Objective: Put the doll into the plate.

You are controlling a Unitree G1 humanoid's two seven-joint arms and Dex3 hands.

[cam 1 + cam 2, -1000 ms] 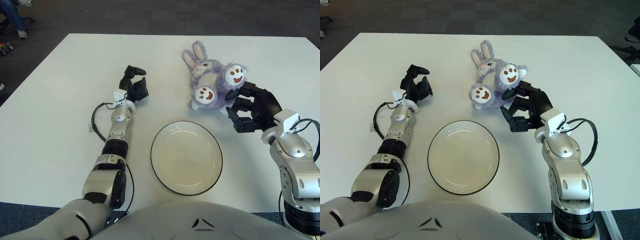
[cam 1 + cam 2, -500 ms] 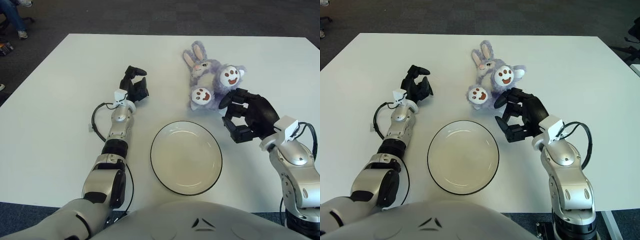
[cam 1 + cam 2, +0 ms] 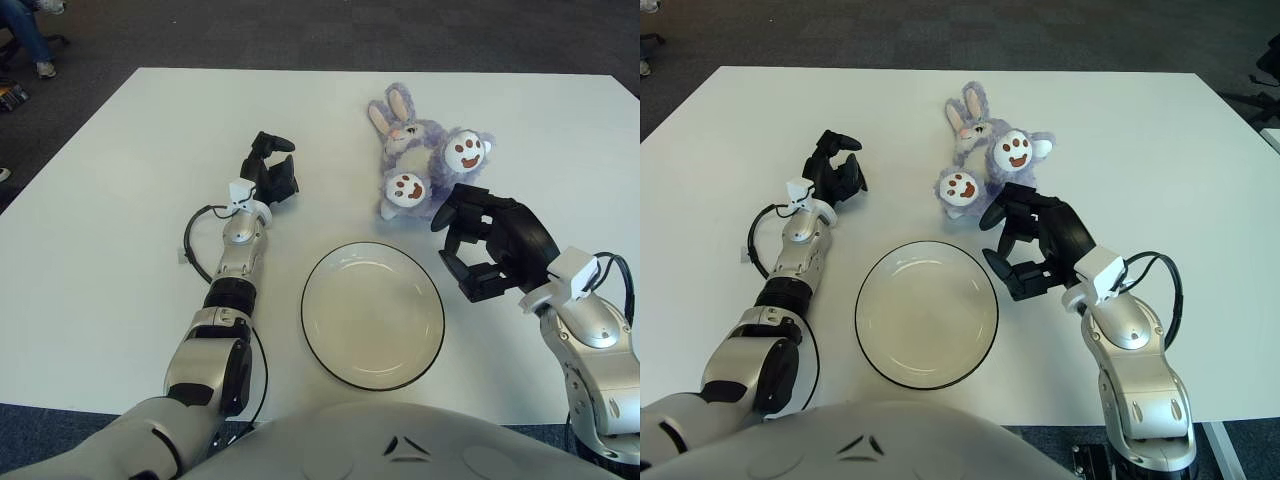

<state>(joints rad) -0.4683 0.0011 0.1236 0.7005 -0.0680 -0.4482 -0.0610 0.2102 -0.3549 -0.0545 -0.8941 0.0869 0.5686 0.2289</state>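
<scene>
We saw a purple plush bunny doll (image 3: 420, 160) lying on its back on the white table (image 3: 120, 200), in the upper centre-right of the frame, its ears pointing toward the far edge and its two white foot soles with brown paw prints turned up toward us. The white plate (image 3: 373, 315) with a dark rim sat below it, in the lower centre of the frame, with nothing in it and a strip of bare table between it and the doll. Our right hand (image 3: 487, 240) showed at the right of the frame, just to the right of the plate's upper rim and just below the doll's feet; its black fingers (image 3: 1005, 272) were spread in an open claw and held nothing, and we could not tell whether the uppermost fingertip touched the plush. Our left hand (image 3: 268, 172) showed in the upper left of centre, well apart from the doll and to the upper left of the plate, with its fingers loosely curled around nothing. A thin black cable (image 3: 192, 240) looped beside the left forearm.
</scene>
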